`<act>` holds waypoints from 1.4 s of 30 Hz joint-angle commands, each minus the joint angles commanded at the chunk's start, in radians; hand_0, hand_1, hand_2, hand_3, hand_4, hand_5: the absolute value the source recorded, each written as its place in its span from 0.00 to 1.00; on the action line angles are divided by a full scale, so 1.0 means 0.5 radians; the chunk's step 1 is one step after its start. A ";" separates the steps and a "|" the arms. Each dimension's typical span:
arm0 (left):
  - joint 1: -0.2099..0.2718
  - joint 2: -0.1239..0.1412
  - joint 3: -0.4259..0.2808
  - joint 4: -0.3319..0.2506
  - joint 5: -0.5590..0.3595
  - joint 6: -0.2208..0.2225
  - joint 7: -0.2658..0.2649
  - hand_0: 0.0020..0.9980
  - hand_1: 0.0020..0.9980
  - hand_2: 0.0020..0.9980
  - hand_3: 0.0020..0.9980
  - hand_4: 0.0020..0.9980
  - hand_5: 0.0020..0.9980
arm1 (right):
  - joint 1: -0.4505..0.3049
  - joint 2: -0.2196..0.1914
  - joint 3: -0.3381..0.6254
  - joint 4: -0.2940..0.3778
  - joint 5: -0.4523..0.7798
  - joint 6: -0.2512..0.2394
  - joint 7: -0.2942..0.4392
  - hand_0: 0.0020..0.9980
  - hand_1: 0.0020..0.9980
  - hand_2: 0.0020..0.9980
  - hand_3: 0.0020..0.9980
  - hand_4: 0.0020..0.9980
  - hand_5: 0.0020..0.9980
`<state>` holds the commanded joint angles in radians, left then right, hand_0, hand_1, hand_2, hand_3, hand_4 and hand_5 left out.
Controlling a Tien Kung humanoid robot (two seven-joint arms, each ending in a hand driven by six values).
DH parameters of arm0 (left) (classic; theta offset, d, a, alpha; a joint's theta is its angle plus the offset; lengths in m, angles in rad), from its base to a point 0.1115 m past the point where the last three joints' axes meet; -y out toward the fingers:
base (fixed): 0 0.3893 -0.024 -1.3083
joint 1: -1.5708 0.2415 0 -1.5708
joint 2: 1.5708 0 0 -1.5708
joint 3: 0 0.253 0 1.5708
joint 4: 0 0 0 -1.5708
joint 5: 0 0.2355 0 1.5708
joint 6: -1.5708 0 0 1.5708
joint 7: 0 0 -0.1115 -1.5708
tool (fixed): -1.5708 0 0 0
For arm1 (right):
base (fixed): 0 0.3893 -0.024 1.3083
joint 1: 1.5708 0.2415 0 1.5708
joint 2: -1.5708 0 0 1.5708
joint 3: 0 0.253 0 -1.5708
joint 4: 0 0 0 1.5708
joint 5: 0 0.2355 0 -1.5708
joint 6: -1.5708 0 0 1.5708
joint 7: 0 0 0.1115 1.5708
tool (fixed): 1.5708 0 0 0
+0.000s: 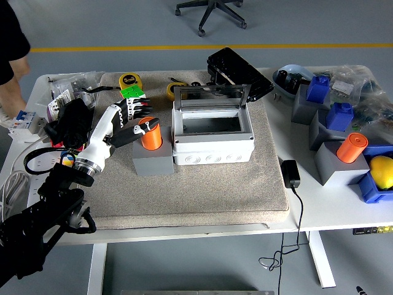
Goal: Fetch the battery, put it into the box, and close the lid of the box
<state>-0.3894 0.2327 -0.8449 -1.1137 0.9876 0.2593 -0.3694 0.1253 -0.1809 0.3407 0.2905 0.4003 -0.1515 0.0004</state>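
An orange cylindrical battery (151, 135) stands upright in a grey block holder (153, 162) on the beige mat, just left of the box. My left hand (136, 125) reaches in from the lower left. Its fingers curl behind the battery's top and the thumb crosses its near left side, closing on it. The grey box (212, 147) sits mid-mat with its inside showing. Its clear-windowed lid (211, 96) stands upright at the back edge. My right arm is out of sight.
A second orange battery (352, 147) on a grey block, blue parts (341, 115) and a yellow ball (382, 171) crowd the right side. A black case (238, 72) lies behind the box, tape measures (129, 80) at back left. A power adapter (290, 173) lies right of the mat. A person stands at far left (11, 55).
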 joint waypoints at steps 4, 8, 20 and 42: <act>-0.008 -0.012 0.063 0.030 -0.039 0.027 -0.028 0.69 0.68 0.65 0.69 1.00 0.28 | -0.006 0.004 -0.003 0.000 0.003 0.003 0.001 0.75 0.68 0.66 0.61 1.00 0.61; -0.022 -0.024 0.102 0.063 -0.066 0.046 -0.046 0.67 0.65 0.61 0.67 1.00 0.15 | -0.008 0.006 0.000 0.001 0.001 0.002 0.003 0.75 0.68 0.66 0.61 1.00 0.61; -0.075 -0.046 0.203 0.144 -0.180 0.077 -0.102 0.52 0.55 0.57 0.57 1.00 0.00 | -0.010 0.009 0.022 0.002 0.002 -0.002 0.016 0.74 0.68 0.66 0.61 1.00 0.61; -0.172 -0.087 0.320 0.273 -0.456 0.057 -0.127 0.39 0.42 0.45 0.51 0.93 0.00 | -0.007 0.011 0.040 0.003 0.000 -0.013 0.036 0.74 0.68 0.66 0.60 1.00 0.61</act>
<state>-0.4753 0.1894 -0.6851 -0.9774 0.7596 0.2881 -0.4327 0.1219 -0.1752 0.3605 0.2922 0.4003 -0.1578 0.0185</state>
